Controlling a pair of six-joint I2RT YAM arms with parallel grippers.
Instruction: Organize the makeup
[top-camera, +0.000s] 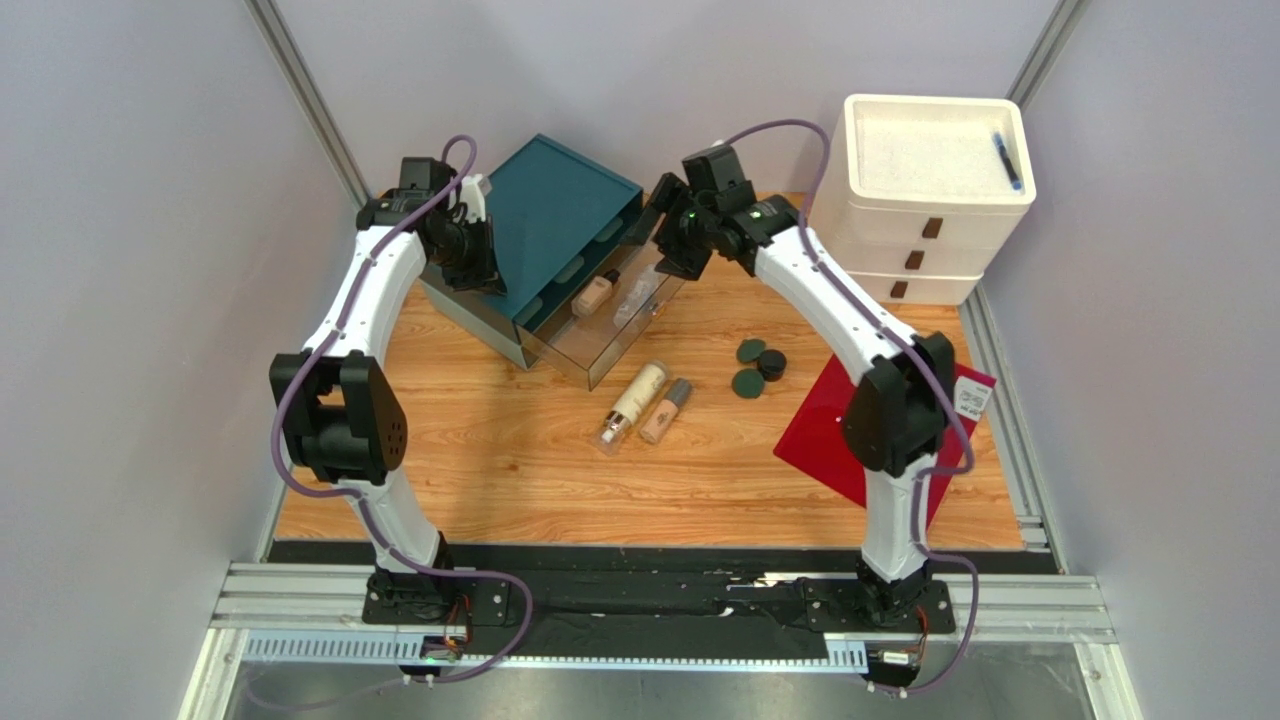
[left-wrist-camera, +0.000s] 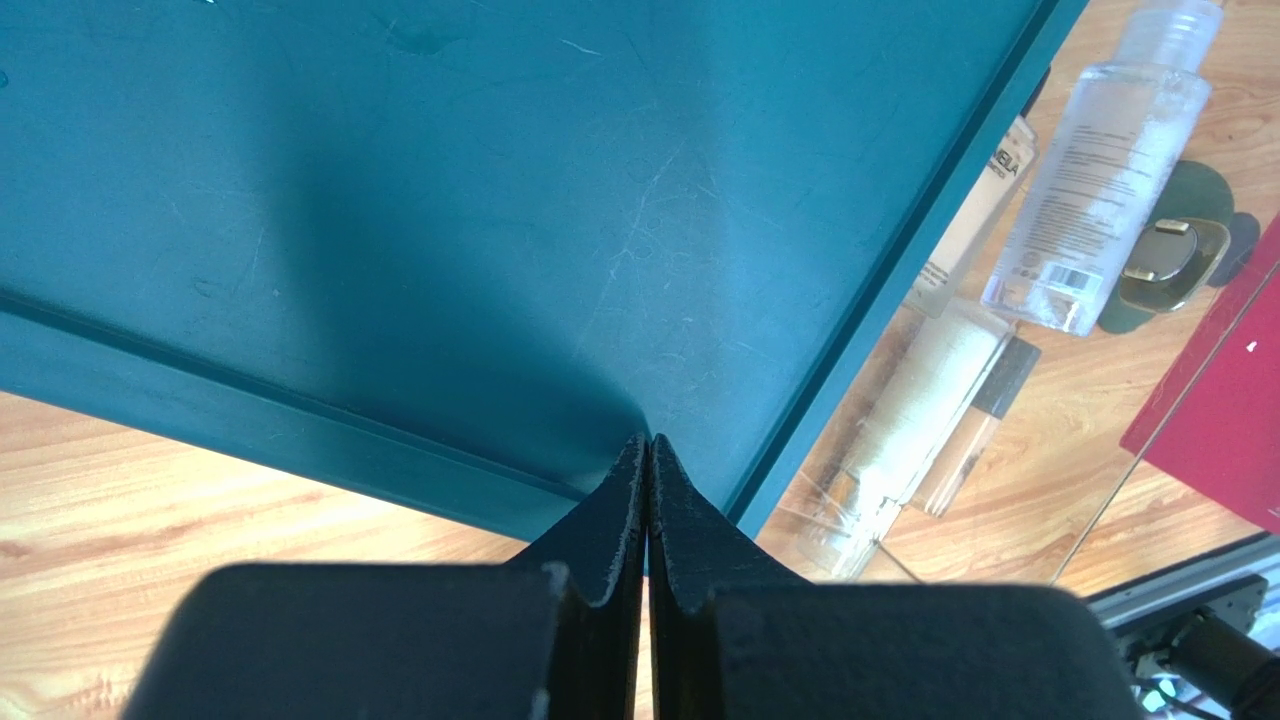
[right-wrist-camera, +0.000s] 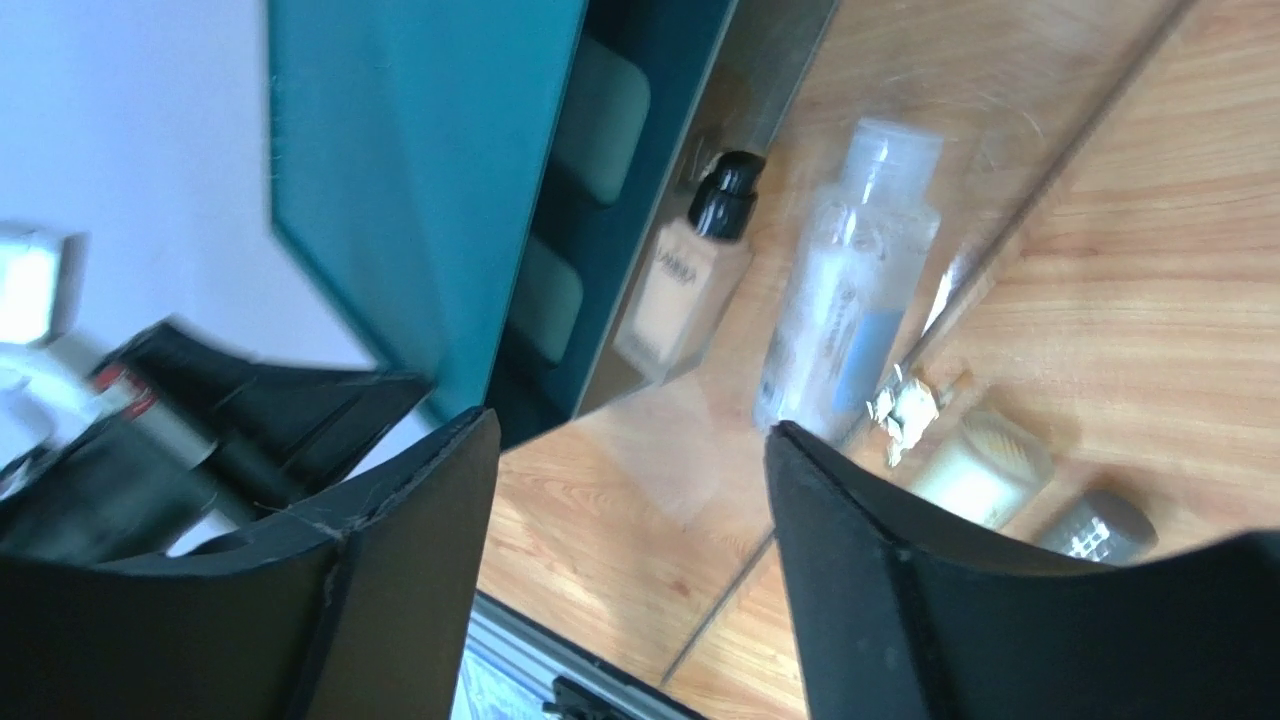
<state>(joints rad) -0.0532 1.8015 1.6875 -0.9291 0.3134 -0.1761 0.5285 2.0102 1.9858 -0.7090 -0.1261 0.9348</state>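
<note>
Teal organizer (top-camera: 549, 210): one, clear drawer (top-camera: 579, 357) pulled out.
Left gripper (left-wrist-camera: 648, 495): fingers pressed together, nothing held.
Right gripper (right-wrist-camera: 631, 428): spread wide, empty.
In drawer: two, foundation bottle (top-camera: 597, 296) and clear bottle (top-camera: 637, 300).
Wooden table (top-camera: 496, 465): two more bottles (top-camera: 631, 402) (top-camera: 666, 410), three compacts (top-camera: 748, 350) (top-camera: 771, 363) (top-camera: 744, 384).

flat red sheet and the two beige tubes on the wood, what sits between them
Three small round dark compacts lie there, shown in the top view.

We see our left gripper (left-wrist-camera: 648, 450), jaws pressed together, tips at the edge of a teal box (left-wrist-camera: 451, 195), wooden table (left-wrist-camera: 150, 495) beneath, a clear bottle (left-wrist-camera: 1104, 180) at right, a green compact (left-wrist-camera: 1202, 203) just beside it, a beige bottle (left-wrist-camera: 924, 405) nearer us, a red sheet (left-wrist-camera: 1217, 405) far right.
</note>
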